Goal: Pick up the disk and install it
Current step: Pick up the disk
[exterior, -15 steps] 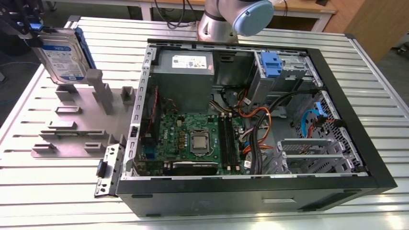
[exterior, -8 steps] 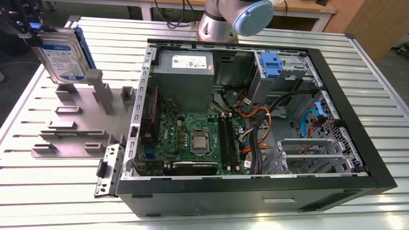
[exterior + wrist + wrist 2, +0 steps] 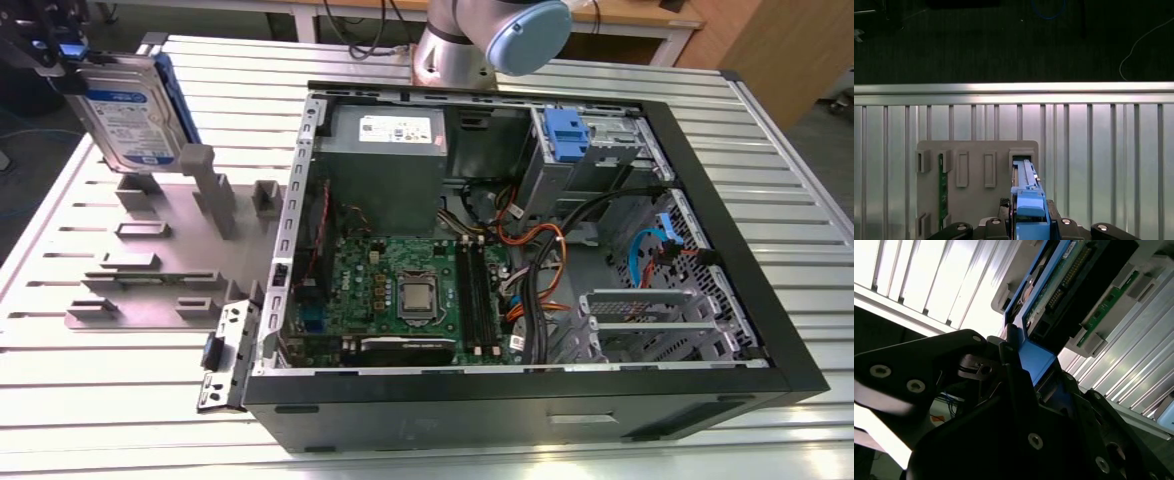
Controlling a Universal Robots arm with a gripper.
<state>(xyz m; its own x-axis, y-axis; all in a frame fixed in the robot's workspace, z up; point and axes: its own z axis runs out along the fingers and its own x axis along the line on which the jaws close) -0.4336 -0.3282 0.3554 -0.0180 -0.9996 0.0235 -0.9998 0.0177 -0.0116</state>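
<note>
The disk (image 3: 127,115), a silver hard drive with a white-and-blue label and blue side rails, stands on end at the exterior view's far left, over the grey holder plate (image 3: 147,255). My gripper (image 3: 56,50) is shut on its upper end. In the first wrist view the blue end tab (image 3: 1029,207) sits between my fingers, and the disk's far end (image 3: 1024,167) is at one slot of the holder plate (image 3: 976,150); I cannot tell whether it still rests in the slot. In the second wrist view my gripper (image 3: 1029,365) clamps the blue rail, with the disk's (image 3: 1064,285) circuit side beyond.
An open computer case (image 3: 781,330) lies on the slatted metal table (image 3: 107,400), with a grey power supply (image 3: 387,135) and a drive bay carrying a blue bracket (image 3: 565,135) at its far end. A green board (image 3: 943,185) stands in another holder slot. The arm's base (image 3: 461,45) is behind the case.
</note>
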